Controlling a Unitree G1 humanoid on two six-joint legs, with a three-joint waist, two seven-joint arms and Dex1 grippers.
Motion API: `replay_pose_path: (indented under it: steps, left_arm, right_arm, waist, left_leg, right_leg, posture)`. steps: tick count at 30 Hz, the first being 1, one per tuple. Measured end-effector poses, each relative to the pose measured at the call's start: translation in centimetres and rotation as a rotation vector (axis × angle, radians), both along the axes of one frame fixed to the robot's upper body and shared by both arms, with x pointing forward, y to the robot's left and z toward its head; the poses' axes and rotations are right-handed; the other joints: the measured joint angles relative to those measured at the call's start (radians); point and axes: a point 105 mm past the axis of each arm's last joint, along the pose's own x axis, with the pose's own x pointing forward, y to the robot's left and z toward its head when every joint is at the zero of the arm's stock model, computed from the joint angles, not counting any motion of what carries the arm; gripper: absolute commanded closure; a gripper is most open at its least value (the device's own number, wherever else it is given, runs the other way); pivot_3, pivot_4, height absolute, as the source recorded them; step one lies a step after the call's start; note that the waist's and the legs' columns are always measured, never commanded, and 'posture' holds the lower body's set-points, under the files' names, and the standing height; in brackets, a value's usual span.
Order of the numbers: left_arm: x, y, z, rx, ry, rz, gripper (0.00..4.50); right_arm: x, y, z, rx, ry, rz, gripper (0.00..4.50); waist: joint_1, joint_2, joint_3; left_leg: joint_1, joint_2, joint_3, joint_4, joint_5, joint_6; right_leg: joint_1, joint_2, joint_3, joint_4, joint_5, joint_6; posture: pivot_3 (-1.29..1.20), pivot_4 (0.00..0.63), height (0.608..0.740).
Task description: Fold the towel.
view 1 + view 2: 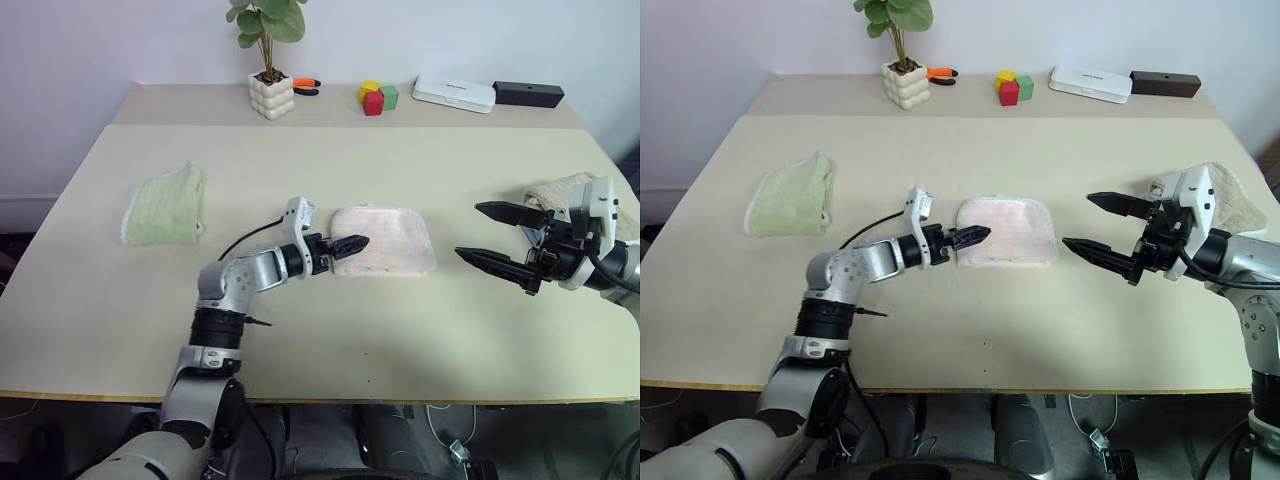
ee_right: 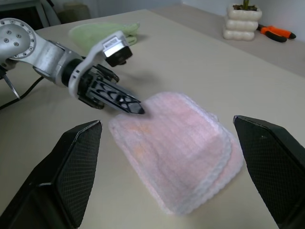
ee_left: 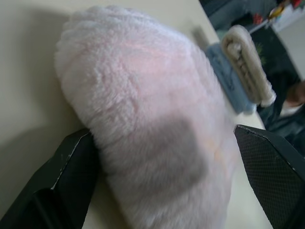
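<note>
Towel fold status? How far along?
Done: the pink towel already lies folded over, layered scalloped edges showing in the right wrist view. In hand: nothing gripped; the left gripper sits open at its near edge, the right gripper open and apart. Left: possibly one more fold or a tidy-up.

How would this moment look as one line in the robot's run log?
pink towel: folded, flat on table | left tool: open, at towel's edge | right tool: open, apart

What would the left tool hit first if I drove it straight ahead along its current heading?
Most likely the pink towel: the left tool sits open at its near edge, pointing across it, fingers on either side of the fold.
</note>
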Motion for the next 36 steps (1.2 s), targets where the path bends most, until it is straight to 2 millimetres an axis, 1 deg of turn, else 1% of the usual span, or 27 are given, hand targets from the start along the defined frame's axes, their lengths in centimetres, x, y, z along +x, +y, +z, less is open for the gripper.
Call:
replay_pose_path:
  steps: [2,5,7,8,14,17,18,20,22,23,24,27,30,31,32,34,36]
  left_arm:
    - [0.1,-1.0,-0.5,-0.005,0.048,-0.005,1.83]
    - [-0.5,-2.3,-1.2,-0.001,0.120,-0.050,3.38]
    - [-0.7,-2.7,-1.0,0.004,0.135,-0.076,4.37]
    - [-0.7,-2.9,-0.7,0.010,0.137,-0.088,4.45]
    - [-0.2,-2.6,-0.7,0.010,0.152,-0.061,4.45]
    - [1.1,-1.9,-0.3,-0.012,0.114,0.038,4.45]
    - [2.0,-1.0,0.2,-0.017,0.068,0.098,4.45]
    - [3.6,1.2,1.9,-0.039,-0.021,0.209,4.45]
    - [4.9,3.6,4.5,-0.044,-0.124,0.305,4.45]
    - [5.3,4.8,6.1,-0.046,-0.187,0.351,4.45]
    - [5.5,5.8,7.1,-0.050,-0.228,0.388,4.45]
    - [5.9,9.1,10.1,-0.070,-0.331,0.526,4.45]
    - [5.8,12.7,13.7,-0.088,-0.461,0.674,4.45]
    - [5.6,14.0,14.7,-0.084,-0.494,0.716,4.45]
    - [5.4,15.4,15.4,-0.072,-0.527,0.760,4.45]
    - [5.1,18.4,16.0,-0.024,-0.558,0.838,4.45]
    - [4.8,20.6,16.6,-0.001,-0.580,0.900,4.45]
  right_arm:
    - [0.1,0.1,0.2,0.000,-0.012,-0.006,0.00]
    - [0.2,0.1,0.3,0.002,-0.017,-0.019,0.00]
    - [0.3,0.1,0.3,0.006,-0.019,-0.028,0.00]
    - [0.4,0.1,0.3,0.007,-0.019,-0.032,0.00]
    - [0.5,0.3,0.0,0.005,-0.011,-0.038,0.00]
    - [0.6,0.6,-0.3,0.006,-0.002,-0.029,0.00]
    - [0.6,0.7,-0.4,0.007,0.002,-0.026,0.00]
    - [0.6,0.9,-0.7,0.009,0.012,-0.020,0.00]
    - [0.8,1.2,-0.9,0.012,0.017,-0.015,0.00]
    - [0.9,1.4,-0.8,0.016,0.013,-0.011,0.00]
    - [1.0,1.5,-0.6,0.020,0.006,-0.008,0.00]
    - [1.7,2.9,0.2,0.060,-0.030,0.025,0.00]
    - [2.1,3.9,0.1,0.088,-0.033,0.059,0.00]
    - [2.2,4.0,0.0,0.089,-0.031,0.064,0.00]
    - [2.4,4.0,0.0,0.090,-0.030,0.068,0.00]
    - [2.7,4.2,0.3,0.094,-0.039,0.080,0.00]
    - [3.1,4.4,0.5,0.100,-0.045,0.087,0.00]
  waist:
    - [-0.001,0.000,0.000]
    - [-0.002,0.000,0.000]
    - [-0.003,0.000,0.000]
    - [-0.003,0.000,0.000]
    - [-0.006,0.000,0.000]
    - [-0.006,0.000,0.000]
    - [-0.010,-0.001,0.001]
    - [-0.015,-0.001,0.001]
    - [-0.014,0.000,0.001]
    - [-0.013,0.000,0.001]
    - [-0.011,0.000,0.001]
    - [-0.009,-0.001,0.001]
    - [-0.008,-0.002,0.001]
    - [-0.007,-0.001,0.001]
    - [-0.007,-0.001,0.001]
    - [-0.009,-0.001,0.001]
    - [-0.010,-0.002,0.002]
  left_leg:
    - [0.000,0.000,0.000,0.000,0.000,0.000]
    - [-0.001,0.000,0.000,-0.001,0.000,0.000]
    - [0.000,0.000,-0.001,-0.001,0.000,0.000]
    - [0.000,0.000,-0.001,-0.001,0.000,0.000]
    - [0.000,0.000,0.000,-0.001,0.000,0.000]
    - [0.000,0.000,0.000,-0.001,0.000,0.000]
    - [-0.001,0.000,0.000,-0.001,0.000,0.000]
    - [-0.001,0.000,0.000,-0.002,0.000,0.000]
    - [-0.001,0.001,0.000,-0.002,0.000,0.000]
    - [-0.001,0.000,0.000,-0.002,0.000,0.000]
    - [-0.001,0.000,0.000,-0.002,0.000,0.000]
    - [-0.001,0.000,0.000,-0.002,0.000,0.000]
    - [-0.002,0.000,0.000,-0.002,0.000,-0.001]
    - [-0.002,0.000,0.000,-0.002,0.000,-0.001]
    - [-0.002,0.000,0.000,-0.002,0.000,-0.001]
    - [-0.002,0.000,0.000,-0.002,0.000,-0.001]
    - [-0.002,0.001,0.000,-0.002,0.000,0.000]
  right_leg:
    - [0.000,0.000,0.000,0.000,0.000,0.000]
    - [-0.001,0.000,0.000,0.000,0.000,0.001]
    - [-0.001,0.000,0.000,0.000,0.000,0.001]
    - [-0.001,0.000,0.000,0.000,0.000,0.001]
    - [0.000,0.000,0.000,0.000,0.000,0.001]
    - [-0.001,0.000,0.000,0.000,0.000,0.001]
    - [-0.002,0.000,0.000,0.001,0.000,0.001]
    - [-0.004,0.001,0.001,0.001,0.000,0.001]
    - [-0.004,0.001,0.001,0.002,0.000,0.001]
    - [-0.004,0.001,0.001,0.001,0.000,0.001]
    - [-0.004,0.001,0.001,0.001,0.000,0.001]
    - [-0.004,0.001,0.001,0.001,0.000,0.001]
    - [-0.004,0.001,0.001,0.001,0.000,0.001]
    - [-0.004,0.001,0.001,0.001,0.000,0.001]
    - [-0.004,0.001,0.001,0.001,0.000,0.001]
    - [-0.004,0.001,0.001,0.001,0.000,0.001]
    - [-0.004,0.001,0.001,0.002,0.000,0.001]
  posture:
    - [0.00,0.150,0.740]
    - [0.00,0.150,0.740]
    - [0.00,0.150,0.740]
    - [0.00,0.150,0.740]
    - [0.00,0.150,0.740]
    - [0.00,0.150,0.740]
    - [0.00,0.150,0.740]
    - [0.00,0.150,0.740]
    - [0.00,0.150,0.740]
    - [0.00,0.150,0.740]
    - [0.00,0.150,0.740]
    - [0.00,0.150,0.740]
    - [0.00,0.150,0.740]
    - [0.00,0.150,0.740]
    - [0.00,0.150,0.740]
    - [0.00,0.150,0.740]
    - [0.00,0.150,0.740]
